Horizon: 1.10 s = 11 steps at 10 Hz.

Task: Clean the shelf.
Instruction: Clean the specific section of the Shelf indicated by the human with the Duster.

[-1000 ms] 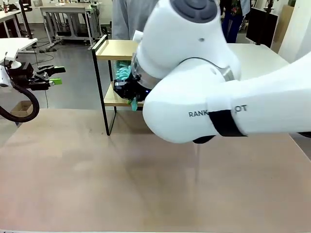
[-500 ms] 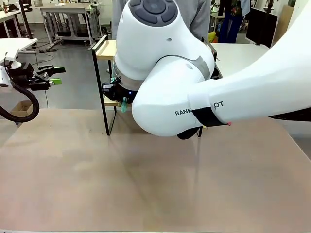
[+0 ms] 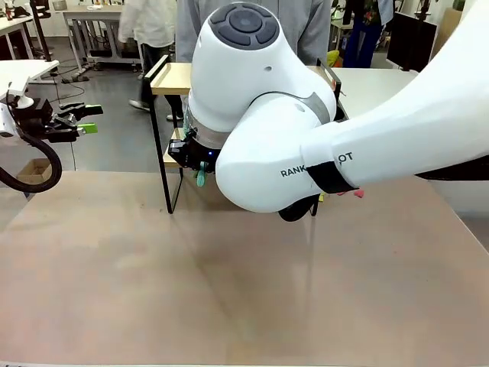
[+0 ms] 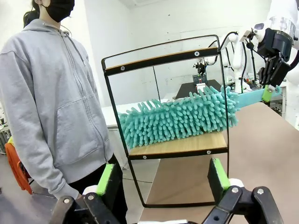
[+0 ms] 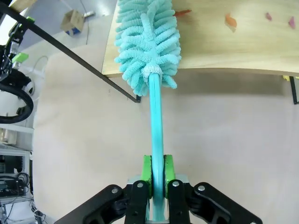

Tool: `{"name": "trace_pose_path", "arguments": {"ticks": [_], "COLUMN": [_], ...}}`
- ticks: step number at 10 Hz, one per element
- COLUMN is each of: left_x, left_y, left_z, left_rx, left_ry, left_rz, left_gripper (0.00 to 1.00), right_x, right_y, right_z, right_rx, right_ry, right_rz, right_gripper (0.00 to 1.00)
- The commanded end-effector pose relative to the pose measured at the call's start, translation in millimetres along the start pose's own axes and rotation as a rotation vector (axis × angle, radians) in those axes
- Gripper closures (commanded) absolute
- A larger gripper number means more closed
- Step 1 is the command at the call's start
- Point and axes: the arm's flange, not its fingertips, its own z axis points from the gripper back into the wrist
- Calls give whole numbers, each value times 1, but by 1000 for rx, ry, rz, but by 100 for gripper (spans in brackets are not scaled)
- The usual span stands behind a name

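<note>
The shelf [image 4: 187, 143] held the teal duster [image 4: 177, 116] on its lower board, shifted leftward, clenched by the right end effector [image 5: 157, 170]; the left end effector [image 4: 163, 177] stayed released.

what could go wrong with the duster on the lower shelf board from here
On the shelf, the duster reaches past a thin frame post; it may snag and drag the shelf.
The small scraps lie to one side of the head; a sweep could miss them or flick them off.
A person stands close by and might be brushed.
</note>
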Motion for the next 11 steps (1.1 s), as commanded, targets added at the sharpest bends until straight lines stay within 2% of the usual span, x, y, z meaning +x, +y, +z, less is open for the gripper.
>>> {"name": "trace_pose_path", "arguments": {"ticks": [1,5,11], "left_x": [3,3,3], "left_y": [-2,-2,-2], "left_z": [0,0,0], "left_rx": [-8,-8,-8], "left_ry": [7,7,7], "left_rz": [0,0,0], "left_gripper": [0,0,0], "right_x": [-1,-1,28], "right_y": [2,1,-108], "right_z": [2,0,52], "right_rx": [0,-1,-69], "right_ry": [-4,-1,-13], "right_rz": [4,4,-179], "right_gripper": [87,87,87]}}
